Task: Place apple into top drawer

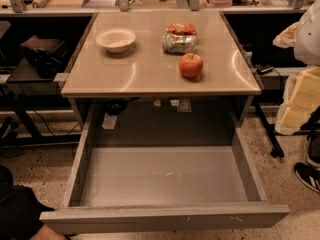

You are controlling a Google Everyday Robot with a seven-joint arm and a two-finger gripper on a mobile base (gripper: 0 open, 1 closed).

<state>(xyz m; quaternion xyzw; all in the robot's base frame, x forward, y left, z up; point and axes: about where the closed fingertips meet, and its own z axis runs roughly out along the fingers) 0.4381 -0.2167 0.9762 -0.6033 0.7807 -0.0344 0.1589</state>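
The apple (191,65), red-orange with a short dark stem, stands upright on the tan tabletop (150,69), right of centre and near the front edge. The top drawer (165,176), a wide shallow grey metal drawer, is pulled out below the tabletop and a few small things lie at the back of its scuffed bottom. My gripper (287,35) shows at the upper right edge as a pale tip on a white arm. It is off the table, well to the right of the apple and not touching it.
A white bowl (116,39) stands at the back left of the tabletop. A silver-and-orange foil snack bag (180,37) lies just behind the apple. A shoe (307,174) is on the right. A dark shape (15,209) is at the lower left.
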